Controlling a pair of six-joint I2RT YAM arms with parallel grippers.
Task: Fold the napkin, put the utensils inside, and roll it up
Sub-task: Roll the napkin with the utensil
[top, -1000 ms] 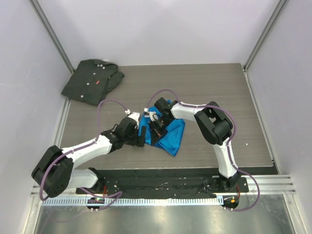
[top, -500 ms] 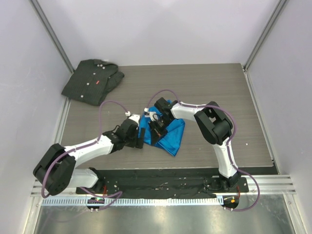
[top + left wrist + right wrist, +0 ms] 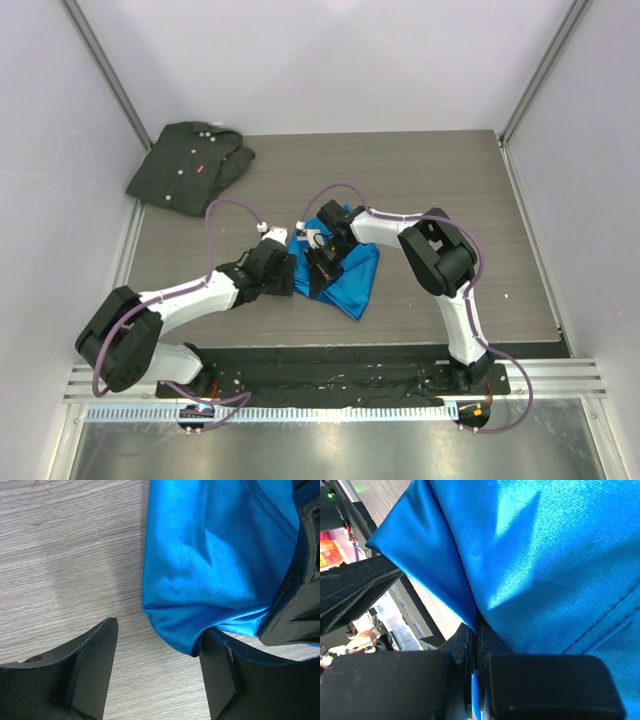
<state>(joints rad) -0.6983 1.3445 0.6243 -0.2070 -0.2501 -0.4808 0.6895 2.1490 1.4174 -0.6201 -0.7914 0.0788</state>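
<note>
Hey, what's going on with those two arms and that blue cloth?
Two robot arms are working on a blue napkin that lies partly folded on the table. The right tool is shut on a fold of the cloth. The left tool is open, with a folded corner of the napkin sitting between its fingers but not clamped. No knife shows in any view. A dark shirt lies apart in the table's far left corner.

The left gripper [image 3: 157, 647] is narrowing its jaws around the folded corner of the napkin [image 3: 210, 555], while the left arm [image 3: 190, 295] is swinging its elbow away from the near-left corner of the tabletop [image 3: 440, 170].
</note>
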